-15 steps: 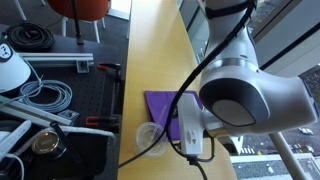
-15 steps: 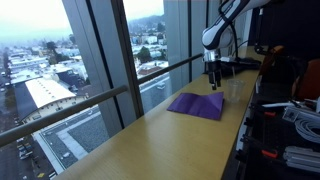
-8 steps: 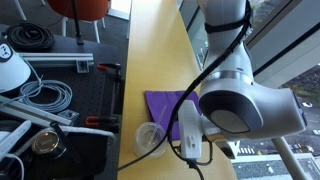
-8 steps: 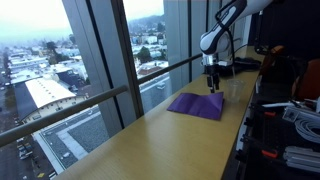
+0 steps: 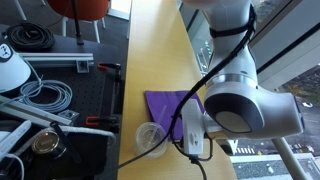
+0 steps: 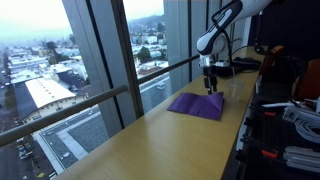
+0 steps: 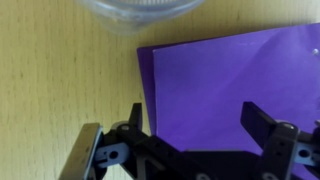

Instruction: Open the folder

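The purple folder (image 6: 196, 105) lies flat and closed on the yellow wooden table; it also shows in an exterior view (image 5: 165, 103) and fills much of the right side of the wrist view (image 7: 235, 90). My gripper (image 7: 200, 118) is open and empty, its two black fingers spread above the folder near its left edge. In an exterior view the gripper (image 6: 210, 88) hangs just over the folder's far end. A clear plastic cup stands just beyond the folder's corner and also shows in an exterior view (image 5: 151, 136).
The yellow table (image 5: 150, 50) runs along tall windows (image 6: 110, 50). A black bench with coiled cables (image 5: 45, 95), clamps and tools borders the table's other side. The arm's large joint (image 5: 240, 105) blocks part of the folder.
The arm has shifted a little along the table toward the folder. The gripper now hangs over the folder's end. The folder has not moved.
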`<state>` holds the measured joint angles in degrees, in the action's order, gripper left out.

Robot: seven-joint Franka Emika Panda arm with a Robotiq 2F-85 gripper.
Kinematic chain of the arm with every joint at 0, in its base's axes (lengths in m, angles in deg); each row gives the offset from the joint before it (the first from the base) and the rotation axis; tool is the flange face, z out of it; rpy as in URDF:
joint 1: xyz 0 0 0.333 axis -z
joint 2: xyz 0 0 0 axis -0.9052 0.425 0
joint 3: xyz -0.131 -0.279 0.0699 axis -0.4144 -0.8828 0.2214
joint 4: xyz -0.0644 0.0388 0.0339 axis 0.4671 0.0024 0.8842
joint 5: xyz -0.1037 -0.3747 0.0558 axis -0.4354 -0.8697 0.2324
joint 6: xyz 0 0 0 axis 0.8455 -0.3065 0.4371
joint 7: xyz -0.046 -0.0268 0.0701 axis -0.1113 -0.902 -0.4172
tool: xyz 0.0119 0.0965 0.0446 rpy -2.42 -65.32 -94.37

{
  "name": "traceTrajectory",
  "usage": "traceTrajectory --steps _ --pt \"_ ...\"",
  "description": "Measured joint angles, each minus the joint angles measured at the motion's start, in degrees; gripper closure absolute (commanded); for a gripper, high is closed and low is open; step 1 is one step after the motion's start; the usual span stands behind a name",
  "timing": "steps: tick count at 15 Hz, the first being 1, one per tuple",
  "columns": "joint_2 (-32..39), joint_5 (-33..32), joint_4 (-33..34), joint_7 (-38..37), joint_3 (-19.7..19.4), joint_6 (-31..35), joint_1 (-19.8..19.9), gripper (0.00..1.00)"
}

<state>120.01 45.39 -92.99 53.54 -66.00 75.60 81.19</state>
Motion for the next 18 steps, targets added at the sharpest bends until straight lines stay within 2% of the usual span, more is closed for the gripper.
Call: traceTrajectory --steps 6,18 --pt "1.96 1.34 3.37 0.00 0.05 -4.27 0.46 0.00" --pt "3.66 1.73 4.69 -0.05 0.51 -4.96 0.54 0.00"
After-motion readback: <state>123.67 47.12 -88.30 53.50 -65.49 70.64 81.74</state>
